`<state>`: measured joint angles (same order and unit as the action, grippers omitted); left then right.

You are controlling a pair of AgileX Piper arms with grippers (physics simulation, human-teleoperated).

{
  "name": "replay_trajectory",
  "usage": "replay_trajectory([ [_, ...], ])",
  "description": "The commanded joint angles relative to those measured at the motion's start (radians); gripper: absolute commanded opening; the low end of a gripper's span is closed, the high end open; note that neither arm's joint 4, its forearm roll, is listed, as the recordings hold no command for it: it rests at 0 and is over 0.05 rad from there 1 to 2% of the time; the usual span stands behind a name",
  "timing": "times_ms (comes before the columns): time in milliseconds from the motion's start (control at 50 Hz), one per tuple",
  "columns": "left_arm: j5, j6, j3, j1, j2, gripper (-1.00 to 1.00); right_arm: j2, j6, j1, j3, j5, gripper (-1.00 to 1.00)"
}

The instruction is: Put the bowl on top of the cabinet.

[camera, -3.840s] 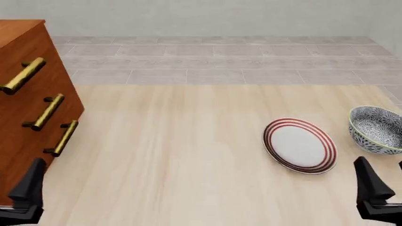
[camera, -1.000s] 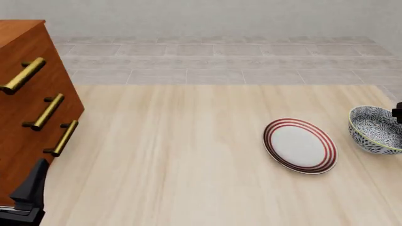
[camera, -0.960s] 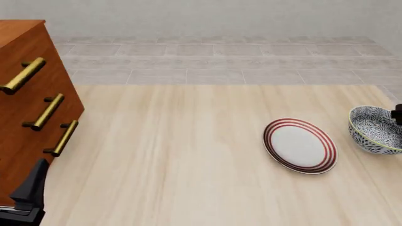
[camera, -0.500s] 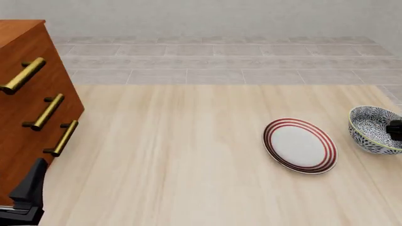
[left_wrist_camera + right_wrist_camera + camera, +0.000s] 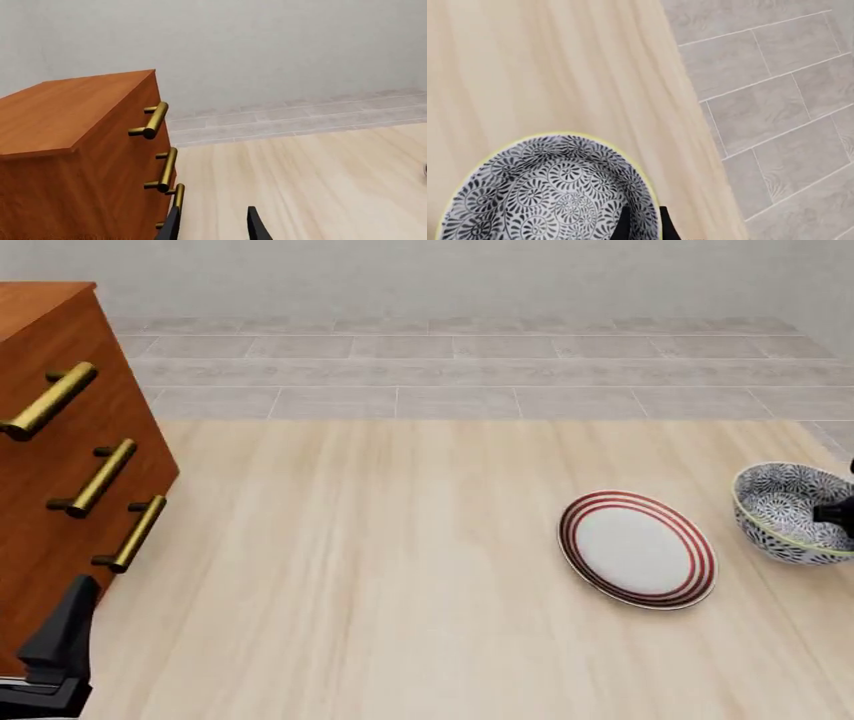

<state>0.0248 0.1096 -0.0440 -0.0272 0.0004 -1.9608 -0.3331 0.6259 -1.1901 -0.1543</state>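
Note:
The blue-and-white patterned bowl (image 5: 781, 520) stands on the table at the far right, beside the table's edge. My right gripper (image 5: 834, 512) reaches in from the right and grips its right rim. In the right wrist view one finger (image 5: 622, 226) is inside the bowl (image 5: 547, 195) and the other is outside the yellowish rim, so the gripper (image 5: 644, 228) is shut on it. The reddish-brown cabinet (image 5: 54, 490) stands at the far left, its flat top (image 5: 67, 110) bare. My left gripper (image 5: 213, 228) hangs open near the cabinet's lower front corner (image 5: 60, 650).
A flat white plate with red rings (image 5: 638, 548) lies just left of the bowl. Brass bar handles (image 5: 104, 476) stick out of the cabinet's front toward the table's middle. Grey tiled floor (image 5: 760, 100) lies beyond the table's right edge.
My right gripper has come down from the right onto the bowl's right rim, and the bowl has shifted slightly left. The left arm has stayed still.

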Motion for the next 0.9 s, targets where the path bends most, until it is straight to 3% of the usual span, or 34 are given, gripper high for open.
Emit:
replay_trajectory([
  [20,0.001,-0.002,-0.002,0.0,0.0,1.0,0.003,-0.025,-0.049,0.03,-0.025,-1.0],
  [260,-0.003,0.0,0.001,-0.003,0.0,1.0,0.141,0.029,-0.086,0.063,-0.041,-1.0],
  [900,0.018,0.003,-0.027,-0.021,0.0,1.0,0.441,0.078,-0.128,0.081,-0.082,-1.0],
])
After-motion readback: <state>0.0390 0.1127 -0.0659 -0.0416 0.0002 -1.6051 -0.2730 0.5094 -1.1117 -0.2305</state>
